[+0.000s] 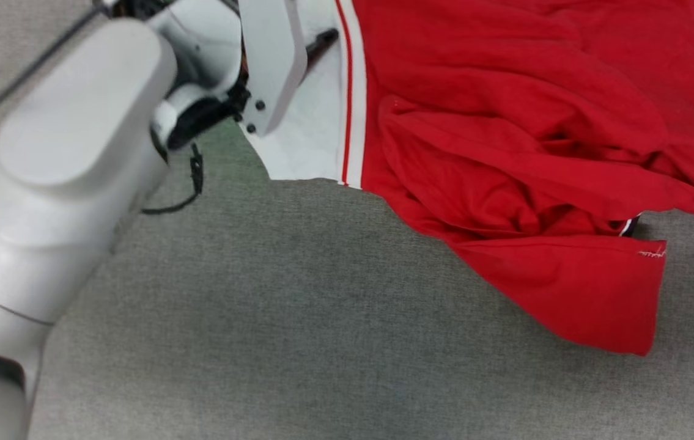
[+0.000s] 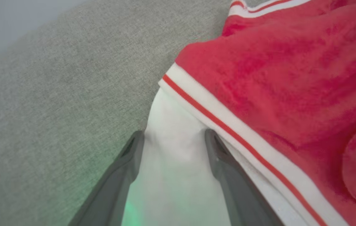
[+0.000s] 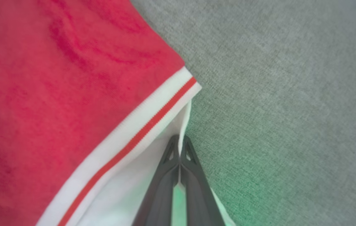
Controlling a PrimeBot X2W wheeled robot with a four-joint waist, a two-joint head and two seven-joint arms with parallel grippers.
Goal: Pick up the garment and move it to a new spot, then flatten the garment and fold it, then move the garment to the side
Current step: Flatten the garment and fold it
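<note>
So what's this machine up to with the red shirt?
A two-armed robot is taking hold of a crumpled red sports jersey lying on a grey woven cloth surface. Its right gripper is pinched shut on a white sleeve edge. Its left gripper is open, fingers straddling a white sleeve panel, not yet gripping. Nothing is folded.

My left forearm (image 1: 65, 153) is a thick, rounded, pale grey-white shell with black gaps at the wrist. A flat white plate (image 1: 270, 55) bears two dark screws (image 1: 259, 106), and a thin black cable (image 1: 191, 183) loops below. My left fingers (image 2: 119, 179) and right fingers (image 3: 165, 179) are dark grey and tapered, and the right ones have triangular cut-outs near the tips.
</note>
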